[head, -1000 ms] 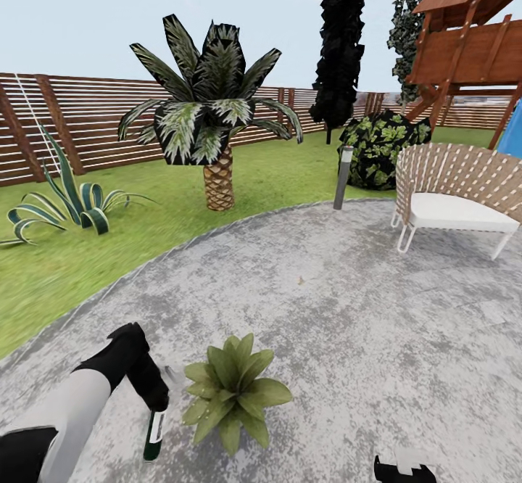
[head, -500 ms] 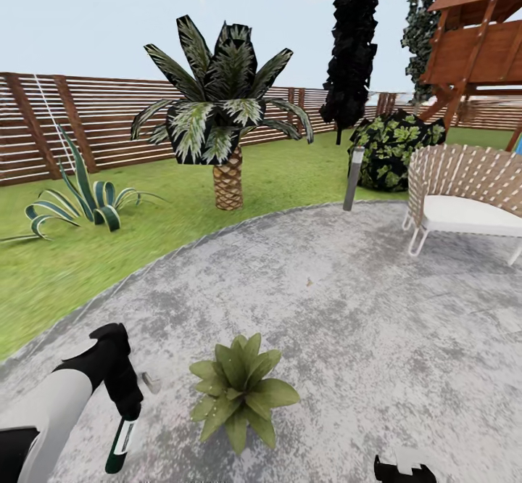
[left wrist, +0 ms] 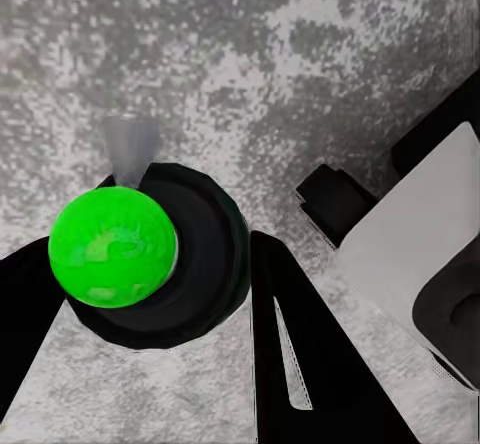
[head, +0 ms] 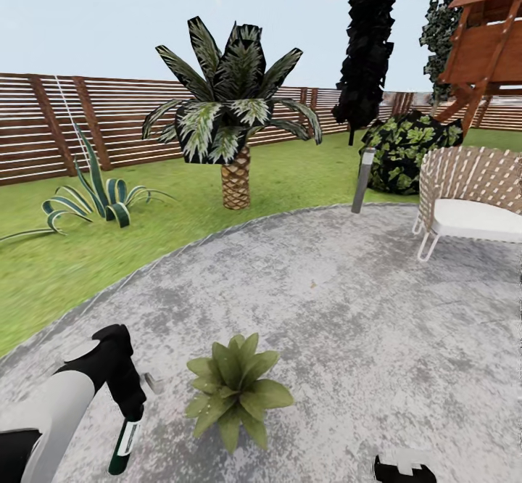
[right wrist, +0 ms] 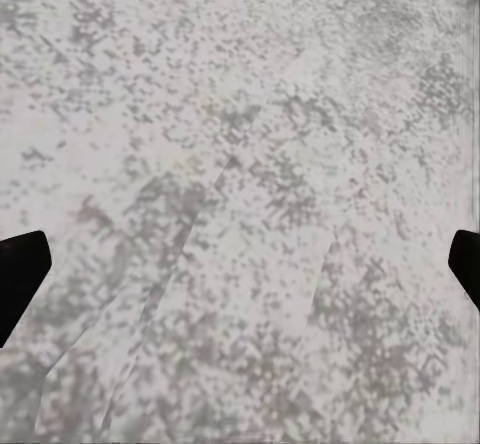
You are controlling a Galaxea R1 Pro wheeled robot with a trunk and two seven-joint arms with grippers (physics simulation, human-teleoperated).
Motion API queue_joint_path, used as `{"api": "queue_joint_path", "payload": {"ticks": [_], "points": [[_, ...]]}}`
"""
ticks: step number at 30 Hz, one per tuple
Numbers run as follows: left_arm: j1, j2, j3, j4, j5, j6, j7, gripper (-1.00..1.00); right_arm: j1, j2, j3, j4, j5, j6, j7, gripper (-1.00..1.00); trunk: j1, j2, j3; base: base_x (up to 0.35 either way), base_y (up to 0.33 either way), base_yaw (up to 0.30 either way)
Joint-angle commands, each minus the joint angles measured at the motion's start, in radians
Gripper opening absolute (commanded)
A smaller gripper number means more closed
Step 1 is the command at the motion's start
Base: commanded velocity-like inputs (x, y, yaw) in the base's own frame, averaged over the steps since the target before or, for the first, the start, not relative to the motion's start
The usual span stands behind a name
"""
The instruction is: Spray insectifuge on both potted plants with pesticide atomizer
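One potted plant [head: 235, 390], a low rosette of broad green leaves, stands on the round grey patio [head: 348, 302] near the bottom of the head view. The other potted plant is out of view. My left gripper [head: 132, 412] hangs just left of the plant, shut on the pesticide atomizer [head: 123, 445], a slim dark bottle with a white label that slants downward. In the left wrist view the atomizer [left wrist: 150, 254] is a dark round body with a bright green top, held between black fingers [left wrist: 290, 354]. My right gripper [right wrist: 240, 264] is open over bare paving, and part of it pokes in at the head view's bottom edge [head: 402, 467].
A palm [head: 235, 128] and a spiky clump [head: 94, 196] grow on the lawn beyond the patio. A grey bollard lamp [head: 362, 178], a dark bush [head: 409, 149] and a woven chair [head: 471, 200] stand at the right. A brown slatted fence [head: 72, 128] closes the back.
The camera has panned left, so the scene has slid right. My left arm has drawn the atomizer a little away from the plant, and the bottle now slants more.
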Motion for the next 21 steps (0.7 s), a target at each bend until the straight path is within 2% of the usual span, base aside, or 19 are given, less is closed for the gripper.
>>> {"api": "queue_joint_path", "payload": {"ticks": [1, 7, 11, 21], "points": [[-0.001, -0.001, 0.004, -0.002, -0.007, 0.010, -0.008, -1.00, 0.000, 0.000, -0.008, 0.001, 0.010, -0.003, -0.002, 1.00, 0.000, 0.000, -0.001, 0.015, -0.273, 0.000], [-0.008, -0.005, 0.003, -0.002, -0.008, 0.015, -0.009, -1.00, -0.001, 0.002, -0.008, 0.000, 0.010, -0.001, -0.002, 1.00, 0.000, 0.000, -0.001, 0.190, -0.216, 0.014], [-0.009, -0.006, 0.002, -0.003, -0.010, 0.015, -0.009, -1.00, -0.001, 0.002, -0.008, 0.000, 0.010, -0.001, -0.002, 1.00, 0.000, 0.000, -0.001, 0.114, -0.238, 0.193], [-0.008, -0.005, 0.001, -0.003, -0.012, 0.014, -0.008, -1.00, -0.001, 0.002, -0.008, 0.000, 0.010, -0.002, -0.002, 1.00, 0.000, 0.000, -0.001, -0.148, -0.251, 0.273]]}}
